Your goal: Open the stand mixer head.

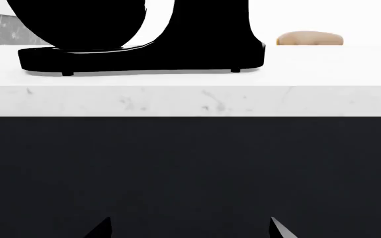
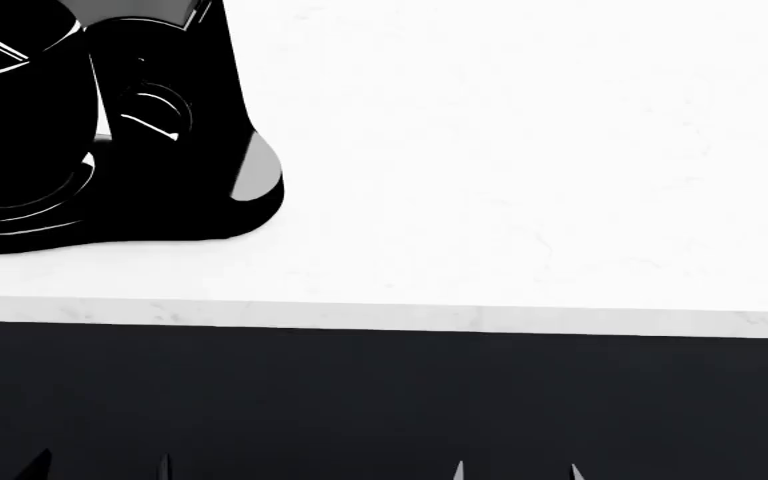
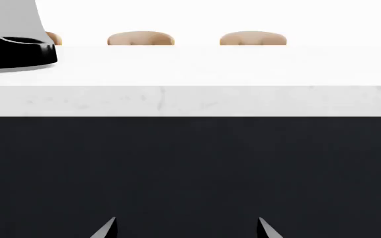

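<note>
While both pincers hang parted and empty below the bench (image 2: 518, 150), I log the stand mixer head (image 2: 144, 8): smooth, rigid, likely slippery, best lifted under its front.

Countertop (image 2: 518, 150): white marble, brightly lit.
Cabinet front (image 2: 384, 400): dark, set directly below the countertop.
Chair backs (image 3: 141, 38): tan, seen beyond the countertop.

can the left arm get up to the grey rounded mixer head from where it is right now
Probably not yet. The left gripper sits low, facing the dark cabinet front below the white marble counter. The grey rounded mixer head tops the glossy black mixer column, well above; the arm must rise first.
</note>
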You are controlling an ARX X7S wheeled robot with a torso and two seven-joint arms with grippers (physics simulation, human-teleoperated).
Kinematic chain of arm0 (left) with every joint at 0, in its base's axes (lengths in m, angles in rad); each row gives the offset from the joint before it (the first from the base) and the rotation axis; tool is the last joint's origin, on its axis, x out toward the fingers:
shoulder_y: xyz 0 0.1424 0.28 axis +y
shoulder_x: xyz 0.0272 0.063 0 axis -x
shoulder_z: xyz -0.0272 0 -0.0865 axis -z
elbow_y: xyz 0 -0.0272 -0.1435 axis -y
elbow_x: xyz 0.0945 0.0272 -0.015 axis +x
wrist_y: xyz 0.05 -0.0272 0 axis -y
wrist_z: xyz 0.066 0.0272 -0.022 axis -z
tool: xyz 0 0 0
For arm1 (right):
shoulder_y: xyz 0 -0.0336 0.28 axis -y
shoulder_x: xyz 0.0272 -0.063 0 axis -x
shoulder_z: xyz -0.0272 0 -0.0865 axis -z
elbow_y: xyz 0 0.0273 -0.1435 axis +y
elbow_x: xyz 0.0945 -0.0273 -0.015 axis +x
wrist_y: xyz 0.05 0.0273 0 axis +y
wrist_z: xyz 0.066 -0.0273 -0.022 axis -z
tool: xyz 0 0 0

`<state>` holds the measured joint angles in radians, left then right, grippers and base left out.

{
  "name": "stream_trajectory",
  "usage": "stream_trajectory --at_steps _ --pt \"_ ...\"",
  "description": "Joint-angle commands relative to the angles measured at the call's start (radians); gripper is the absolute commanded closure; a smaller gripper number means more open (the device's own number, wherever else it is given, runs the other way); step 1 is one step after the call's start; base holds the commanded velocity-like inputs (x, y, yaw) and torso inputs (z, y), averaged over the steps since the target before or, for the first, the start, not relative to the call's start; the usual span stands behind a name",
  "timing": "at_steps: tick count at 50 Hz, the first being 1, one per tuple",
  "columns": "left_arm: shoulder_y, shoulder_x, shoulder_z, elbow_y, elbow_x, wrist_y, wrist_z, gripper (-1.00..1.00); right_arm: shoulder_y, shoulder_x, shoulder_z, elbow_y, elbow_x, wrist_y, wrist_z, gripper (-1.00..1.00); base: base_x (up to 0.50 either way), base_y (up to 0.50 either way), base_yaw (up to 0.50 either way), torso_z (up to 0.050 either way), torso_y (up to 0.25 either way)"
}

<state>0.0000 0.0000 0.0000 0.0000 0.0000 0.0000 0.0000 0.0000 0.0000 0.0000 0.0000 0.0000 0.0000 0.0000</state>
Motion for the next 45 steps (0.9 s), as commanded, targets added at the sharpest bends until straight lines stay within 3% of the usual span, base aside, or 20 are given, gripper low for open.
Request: stream_trajectory --at_steps 1,10,12,15,21,24,26,27,37,41,45 --pt "0.004 -0.016 0.016 0.005 -0.017 0.0 -0.019 -1.0 0.005 0.015 -0.023 0.009 0.0 0.019 0.032 -1.0 0.0 0.0 0.0 0.0 0.0" --pt "0.006 -0.044 0.044 0.013 -0.044 -0.025 -0.052 -1.0 0.015 0.041 -0.055 0.016 0.015 0.036 0.082 -1.0 0.0 0.0 0.0 0.0 0.0" --pt "0.013 -0.047 0.038 0.01 -0.049 0.055 -0.063 -1.0 0.016 0.044 -0.059 0.016 0.017 0.041 0.09 -1.0 0.0 0.0 0.0 0.0 0.0" --pt "0.042 -0.055 0.037 0.027 -0.082 0.035 -0.055 -1.0 0.016 0.051 -0.068 0.016 0.016 0.051 0.101 -1.0 0.0 0.0 0.0 0.0 0.0" --pt "0.06 -0.077 0.039 0.04 -0.148 -0.018 -0.027 -1.0 0.055 0.041 -0.077 0.03 0.022 0.239 0.143 -1.0 0.0 0.0 0.0 0.0 0.0" --pt "-0.008 -0.089 0.039 0.071 -0.153 -0.128 -0.047 -1.0 0.093 0.053 -0.074 -0.054 0.08 0.357 0.099 -1.0 0.0 0.0 0.0 0.0 0.0" --pt "-0.128 -0.094 0.051 0.127 -0.108 -0.239 -0.103 -1.0 0.101 0.082 -0.099 -0.072 0.006 0.136 0.115 -1.0 0.0 0.0 0.0 0.0 0.0" --pt "-0.176 -0.102 0.058 0.175 -0.087 -0.316 -0.123 -1.0 0.14 0.078 -0.071 -0.133 0.072 0.286 0.097 -1.0 0.0 0.0 0.0 0.0 0.0" --pt "-0.546 -0.154 0.036 0.597 -0.172 -0.862 -0.107 -1.0 0.492 0.11 -0.01 -0.488 0.15 0.735 0.149 -1.0 0.0 0.0 0.0 0.0 0.0" --pt "-0.641 -0.171 0.017 0.698 -0.193 -0.996 -0.116 -1.0 0.572 0.105 -0.009 -0.535 0.165 0.798 0.159 -1.0 0.0 0.0 0.0 0.0 0.0" --pt "-0.629 -0.17 -0.02 0.784 -0.222 -1.053 -0.113 -1.0 0.575 0.093 0.005 -0.555 0.193 0.79 0.156 -1.0 0.0 0.0 0.0 0.0 0.0"
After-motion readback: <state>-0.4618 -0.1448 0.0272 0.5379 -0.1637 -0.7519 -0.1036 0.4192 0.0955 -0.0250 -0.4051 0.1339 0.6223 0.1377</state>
